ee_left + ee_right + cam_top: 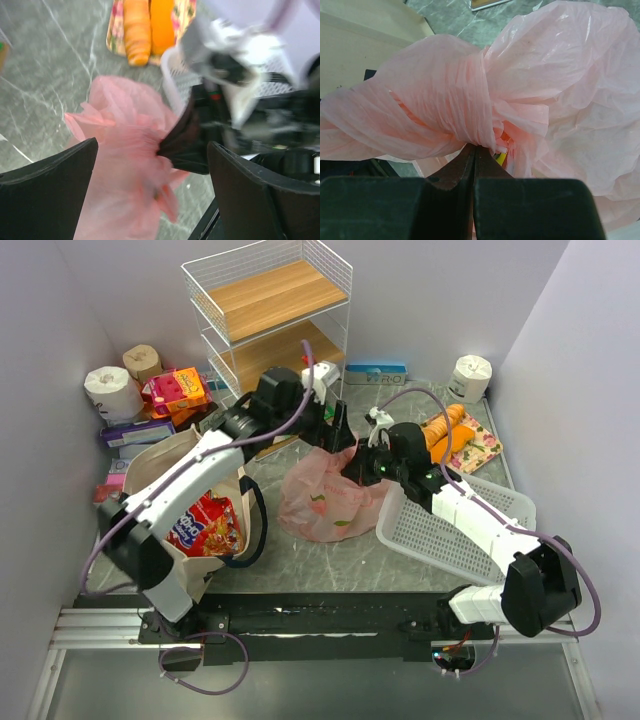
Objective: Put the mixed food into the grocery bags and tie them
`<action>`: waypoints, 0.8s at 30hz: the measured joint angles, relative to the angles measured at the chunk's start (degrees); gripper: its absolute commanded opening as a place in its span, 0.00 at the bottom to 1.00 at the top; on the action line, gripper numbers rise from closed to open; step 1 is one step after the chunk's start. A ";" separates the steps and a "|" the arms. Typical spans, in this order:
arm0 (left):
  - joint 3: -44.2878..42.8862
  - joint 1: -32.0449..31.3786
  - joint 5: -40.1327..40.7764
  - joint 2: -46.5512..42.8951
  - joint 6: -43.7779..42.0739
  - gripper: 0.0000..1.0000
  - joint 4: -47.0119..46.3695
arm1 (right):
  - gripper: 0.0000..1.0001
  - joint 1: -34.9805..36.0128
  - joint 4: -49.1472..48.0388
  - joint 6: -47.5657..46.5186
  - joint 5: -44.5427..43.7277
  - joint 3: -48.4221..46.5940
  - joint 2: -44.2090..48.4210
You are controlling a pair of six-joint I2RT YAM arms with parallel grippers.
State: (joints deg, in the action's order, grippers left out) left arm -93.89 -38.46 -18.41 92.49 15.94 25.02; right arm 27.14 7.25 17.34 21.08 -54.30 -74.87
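Along the left edge of the surface, the beige canvas tote [160, 462] lies open-mouthed with a red snack packet [205, 525] showing inside. Its dark strap handles [256, 530] hang loose, so I judge that bag loaded at least in part but not tied.

Toward the middle, my left gripper [151, 160] hangs over the pink plastic bag [325, 498] with its fingers spread wide, holding nothing. The pink bag sits bulging at the centre of the surface, and its handles are wrapped into a knot [455, 110]. My right gripper [474, 155] is pressed together, pinching the pink plastic right under that knot. I read this as the tying step on the pink bag, close to finished: the knot looks formed and perhaps needs one last pull.

At the far right corner, orange items [445, 435] rest on a floral tray [482, 455]. I cannot tell what they are or whether they should go in a bag. What's left, as I judge it, is mainly tying the tote.
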 measured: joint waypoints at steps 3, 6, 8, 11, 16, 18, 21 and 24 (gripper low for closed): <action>-3.58 0.46 -1.81 4.70 -1.77 0.96 3.96 | 0.00 0.00 0.00 -0.02 0.00 0.00 0.13; -3.87 0.72 -2.84 7.08 -2.86 0.96 7.43 | 0.00 0.00 -0.04 0.00 0.00 0.00 0.22; -3.87 0.72 -3.45 8.07 -3.32 0.96 9.25 | 0.00 0.00 -0.04 0.00 0.00 0.02 0.22; -4.83 0.72 -4.61 9.16 -4.31 0.99 11.91 | 0.00 0.00 -0.09 0.00 0.00 0.04 0.24; -5.68 0.72 -6.71 9.90 -5.40 0.61 14.23 | 0.00 0.00 -0.17 0.00 -0.02 0.04 0.31; -5.68 0.72 -7.17 9.90 -5.95 0.46 14.95 | 0.00 0.00 -0.17 -0.02 -0.04 0.09 0.42; -5.68 0.72 -7.87 9.90 -6.88 0.09 15.72 | 0.01 0.00 -0.15 -0.11 -0.09 0.20 0.83; -5.68 0.72 -8.17 9.90 -8.20 0.01 16.65 | 0.27 0.00 0.42 -0.85 -0.15 0.22 1.57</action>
State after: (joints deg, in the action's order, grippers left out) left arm -99.57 -37.74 -26.59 102.39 7.75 41.67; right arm 27.14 7.66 16.49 20.93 -54.08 -73.30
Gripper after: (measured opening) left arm 0.062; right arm 0.047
